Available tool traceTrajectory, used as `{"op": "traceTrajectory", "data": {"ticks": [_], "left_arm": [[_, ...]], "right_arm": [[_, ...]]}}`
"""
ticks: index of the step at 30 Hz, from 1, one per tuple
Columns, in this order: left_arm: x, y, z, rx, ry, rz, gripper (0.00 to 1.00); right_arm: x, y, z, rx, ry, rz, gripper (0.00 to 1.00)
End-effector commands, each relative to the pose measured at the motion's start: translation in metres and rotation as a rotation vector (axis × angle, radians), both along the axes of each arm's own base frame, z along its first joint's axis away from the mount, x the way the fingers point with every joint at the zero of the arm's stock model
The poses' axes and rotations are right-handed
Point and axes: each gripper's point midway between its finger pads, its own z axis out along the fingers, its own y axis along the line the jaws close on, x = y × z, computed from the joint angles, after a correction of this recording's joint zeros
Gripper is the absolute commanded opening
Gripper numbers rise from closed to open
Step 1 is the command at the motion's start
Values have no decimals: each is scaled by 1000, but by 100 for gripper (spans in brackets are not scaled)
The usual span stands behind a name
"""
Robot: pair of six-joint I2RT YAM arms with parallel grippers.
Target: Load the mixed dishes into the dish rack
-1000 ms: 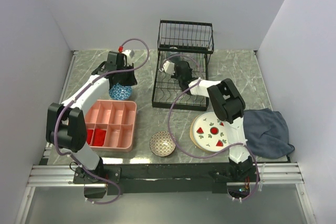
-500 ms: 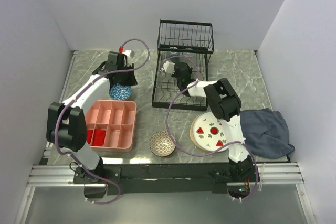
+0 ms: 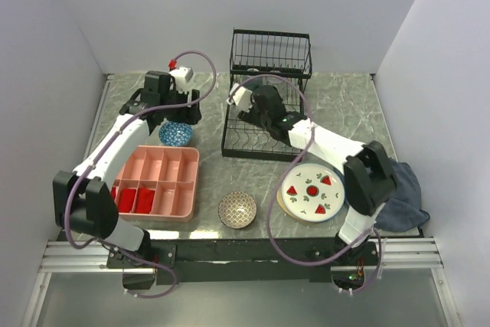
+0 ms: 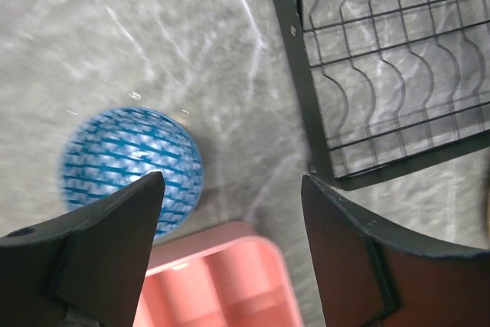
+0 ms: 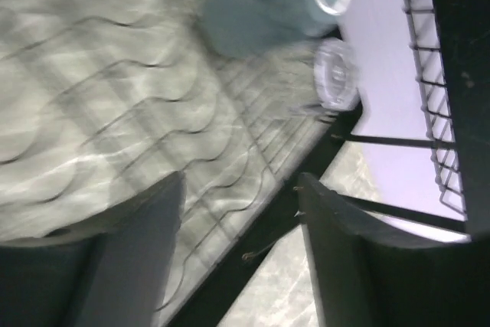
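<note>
Currently, the black wire dish rack (image 3: 268,97) is being seen standing at the far middle of the table (image 3: 337,101), its slotted base (image 4: 398,74) toward the front and its raised upper shelf at the back. Nothing can be made out sitting in the slots; in the blurred right wrist view a grey-blue rounded object (image 5: 260,5) and a small clear disc are being shown near the rack's far end, but what they are cannot be told. The small blue patterned bowl (image 3: 175,134) is being left on the table just left of the rack, close to the far edge of the pink compartment tray (image 3: 157,183). The pinkish-brown patterned bowl (image 3: 236,210) is lying near the front edge, and the white plate with watermelon slices (image 3: 311,192) is resting to its right, with a tan rim showing beneath it. The left gripper (image 4: 230,212) is being held above the blue bowl with its jaws spread apart and nothing between them. The right gripper (image 5: 241,212) is being held over the rack's base, jaws likewise parted and empty. A dark blue-grey cloth (image 3: 402,197) is lying at the right edge.
</note>
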Motion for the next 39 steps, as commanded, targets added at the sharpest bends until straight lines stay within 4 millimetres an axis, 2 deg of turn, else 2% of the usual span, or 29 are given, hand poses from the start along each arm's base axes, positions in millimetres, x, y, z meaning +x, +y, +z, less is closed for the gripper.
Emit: {"op": "traceTrajectory", "data": {"ticks": [1,3,4,6,7,8,9,10,11,12,13,16,20,21,23,25,27,29,32,36,39], "left_arm": [[1,21,22,138,-117,-30,77],[-2,24,9,167,-96,-39,75],[-4,25,3,179,-75,-46,74],[3,28,-8,218,-38,-38,70],[2,30,-13,235,-11,-39,69],[10,32,-18,267,2,-43,67],[14,33,-19,279,8,-43,65],[16,34,-20,288,14,-45,65],[20,33,-23,296,23,-54,65],[21,31,-27,296,33,-62,63],[22,29,-30,303,37,-66,63],[26,24,-49,324,73,-72,62],[31,19,-72,342,139,-90,56],[19,23,-83,357,231,-94,53],[22,19,-94,337,312,-53,52],[26,17,-93,322,286,-41,49],[21,15,-97,324,271,-53,47],[18,21,-105,391,298,-29,48],[16,24,-112,501,269,-40,49],[16,23,-112,594,243,-73,43],[14,27,-125,622,271,-77,43]], "right_arm": [[-64,5,-3,131,274,32,83],[-72,2,8,174,286,8,91],[-80,-1,7,185,325,2,100],[-88,-6,20,200,324,5,100],[-97,-8,20,203,365,12,100],[-101,-14,24,225,389,9,100],[-103,-20,38,258,383,0,100],[-114,-18,39,329,446,1,100],[-116,-21,46,380,468,-11,100],[-112,-33,60,446,456,-45,100],[-109,-36,67,526,455,-84,100],[-106,-45,75,605,448,-134,100],[-101,-53,81,565,405,-145,100],[-98,-60,83,544,376,-166,100],[-93,-69,83,494,348,-186,100],[-88,-75,86,476,326,-192,100],[-86,-82,89,468,304,-193,100],[-85,-86,93,476,290,-199,100],[-90,-91,94,498,278,-193,100],[-105,-94,112,547,233,-170,100],[-119,-94,118,583,231,-155,100]]}}
